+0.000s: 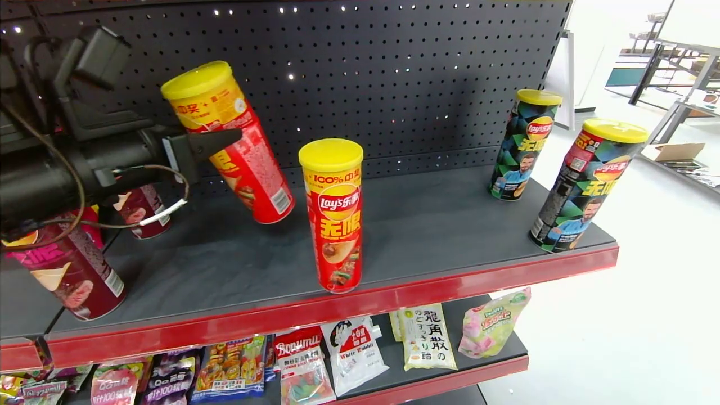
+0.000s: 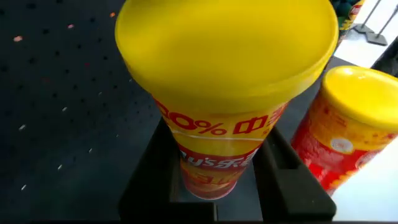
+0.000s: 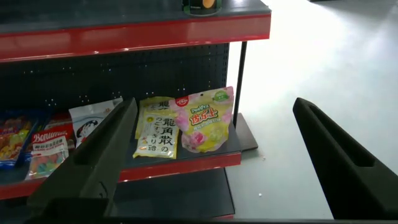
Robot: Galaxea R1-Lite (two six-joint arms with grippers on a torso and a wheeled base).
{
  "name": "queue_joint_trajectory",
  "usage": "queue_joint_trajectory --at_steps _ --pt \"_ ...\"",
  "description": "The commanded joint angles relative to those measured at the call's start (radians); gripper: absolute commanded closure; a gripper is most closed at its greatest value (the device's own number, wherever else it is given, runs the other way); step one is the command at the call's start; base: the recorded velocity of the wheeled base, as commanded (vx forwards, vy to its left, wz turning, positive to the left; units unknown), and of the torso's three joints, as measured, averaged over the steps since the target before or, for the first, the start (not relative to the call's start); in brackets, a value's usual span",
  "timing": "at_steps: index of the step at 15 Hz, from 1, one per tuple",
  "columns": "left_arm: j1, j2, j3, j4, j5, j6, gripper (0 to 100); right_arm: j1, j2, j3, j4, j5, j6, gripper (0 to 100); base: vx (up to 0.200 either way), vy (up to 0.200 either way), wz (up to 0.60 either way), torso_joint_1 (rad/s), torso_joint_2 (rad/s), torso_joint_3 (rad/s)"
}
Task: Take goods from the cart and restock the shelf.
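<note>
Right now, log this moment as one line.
left tool: shut on red can, tilted over upper shelf | right tool: open, empty, facing snack bags | placement: not yet done

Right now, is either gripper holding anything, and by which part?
The left gripper holds the tilted red can, fingers on either side of its upper body, below the yellow lid. The right gripper is open, holding nothing.

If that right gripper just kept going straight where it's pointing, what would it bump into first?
Most likely the pink and green plastic candy pouch on the lower red-edged shelf. It sits in line between the right gripper and its open jaws, though depth is hard to judge.
</note>
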Motion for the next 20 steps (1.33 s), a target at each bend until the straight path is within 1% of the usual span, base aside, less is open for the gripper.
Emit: queue_joint_trajectory --at_steps 1,2,3,4,8,10,11,13,20 --pt "-0.04 0.165 -0.09 -0.04 0.0 0.019 100 0.0 0.001 0.0 0.0 0.0 0.0 0 0.0 0.0 0.0 0.0 0.0 0.0" --pt "-0.063 0.213 -0.142 -0.023 0.026 0.024 100 0.0 0.001 0.0 0.0 0.0 0.0 0 0.0 0.0 0.0 0.0 0.0 0.0" --pt "-0.086 0.24 -0.175 -0.011 0.049 0.024 100 0.0 0.001 0.0 0.0 0.0 0.0 0 0.0 0.0 0.0 0.0 0.0 0.0" --pt "-0.099 0.263 -0.196 -0.005 0.057 0.024 100 0.0 0.001 0.0 0.0 0.0 0.0 0 0.0 0.0 0.0 0.0 0.0 0.0" --pt "-0.104 0.323 -0.219 -0.007 0.057 0.025 100 0.0 0.001 0.0 0.0 0.0 0.0 0 0.0 0.0 0.0 0.0 0.0 0.0" --pt "-0.104 0.359 -0.25 -0.007 0.055 0.025 100 0.0 0.001 0.0 0.0 0.0 0.0 0 0.0 0.0 0.0 0.0 0.0 0.0" --pt "-0.107 0.388 -0.284 -0.008 0.054 0.025 100 0.0 0.001 0.0 0.0 0.0 0.0 0 0.0 0.0 0.0 0.0 0.0 0.0" --pt "-0.121 0.415 -0.317 -0.011 0.054 0.027 100 0.0 0.001 0.0 0.0 0.0 0.0 0 0.0 0.0 0.0 0.0 0.0 0.0" --pt "-0.122 0.435 -0.33 -0.005 0.046 0.028 100 0.0 0.001 0.0 0.0 0.0 0.0 0 0.0 0.0 0.0 0.0 0.0 0.0"
